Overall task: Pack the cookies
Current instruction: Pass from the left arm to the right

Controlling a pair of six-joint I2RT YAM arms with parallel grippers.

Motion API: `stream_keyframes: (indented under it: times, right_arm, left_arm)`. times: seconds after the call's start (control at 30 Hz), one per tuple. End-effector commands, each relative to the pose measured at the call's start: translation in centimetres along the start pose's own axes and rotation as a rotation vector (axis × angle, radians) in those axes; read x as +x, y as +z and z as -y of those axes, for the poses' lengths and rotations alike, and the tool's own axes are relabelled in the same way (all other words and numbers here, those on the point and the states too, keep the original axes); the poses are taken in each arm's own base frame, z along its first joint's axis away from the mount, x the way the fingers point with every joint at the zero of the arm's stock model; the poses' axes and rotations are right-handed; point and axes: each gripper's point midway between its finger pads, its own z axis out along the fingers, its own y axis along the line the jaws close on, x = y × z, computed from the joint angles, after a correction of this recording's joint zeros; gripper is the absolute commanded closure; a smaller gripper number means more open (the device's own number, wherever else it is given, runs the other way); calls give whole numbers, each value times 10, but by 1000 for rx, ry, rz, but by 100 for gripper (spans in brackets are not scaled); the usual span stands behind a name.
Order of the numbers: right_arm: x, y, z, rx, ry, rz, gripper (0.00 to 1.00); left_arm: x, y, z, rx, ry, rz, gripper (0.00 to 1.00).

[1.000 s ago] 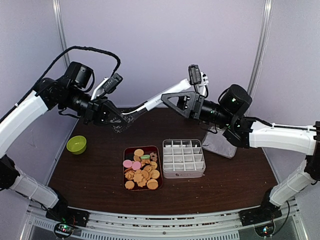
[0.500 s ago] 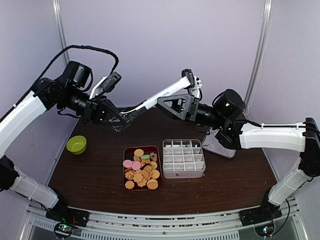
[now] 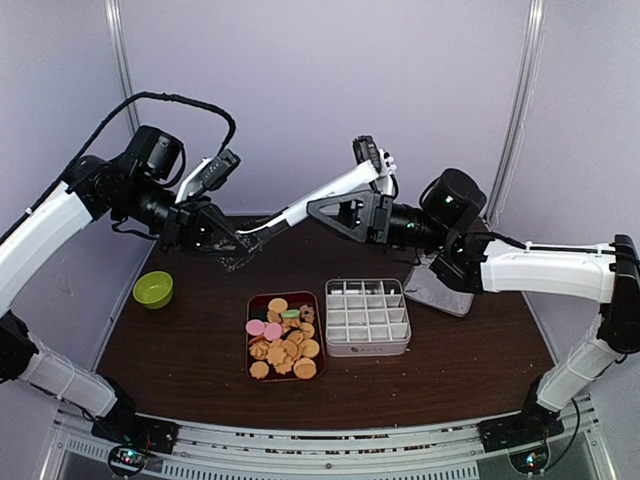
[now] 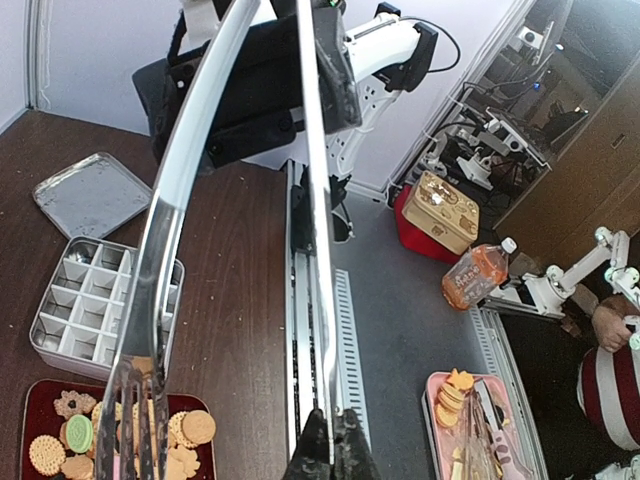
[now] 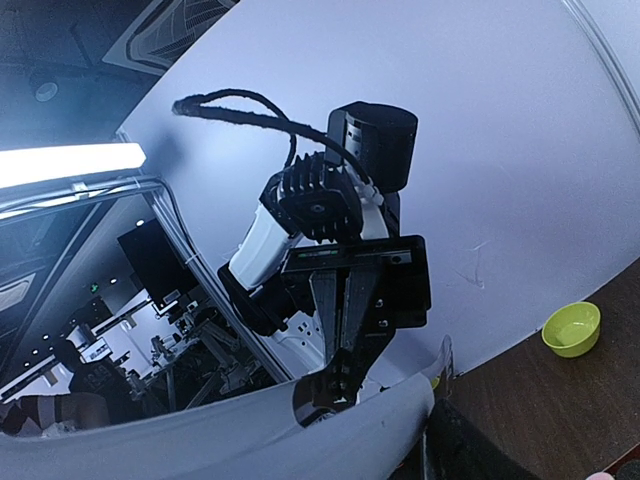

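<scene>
Tongs [image 3: 322, 194] held up high
The left gripper [image 4: 328, 450] pinches them tight. The right gripper [image 3: 318, 207] is by them, but I cannot tell its grip.

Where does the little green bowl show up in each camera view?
Top external: green bowl at the far left, left of the cookie tray.
Left wrist: not in it.
Right wrist: the bowl sits at the right edge, low.
Shared landmark: the brown table.

Green bowl [image 3: 152, 289], gridded box [image 3: 367, 348], tongs [image 4: 165, 230]
</scene>
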Motion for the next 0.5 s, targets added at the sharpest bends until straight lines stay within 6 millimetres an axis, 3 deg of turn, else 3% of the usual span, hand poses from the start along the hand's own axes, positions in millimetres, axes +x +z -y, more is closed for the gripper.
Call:
stream_keyframes:
  times: [0.0,0.47]
  right_arm:
    - [-15,-4,-27,-42,-60,1,37]
    - [-21,-15,-46,-39,-108,-6,43]
  left_arm:
    - [-4,-3,9,9,69,10,100]
    - [3,-3,7,-4,73,-7,100]
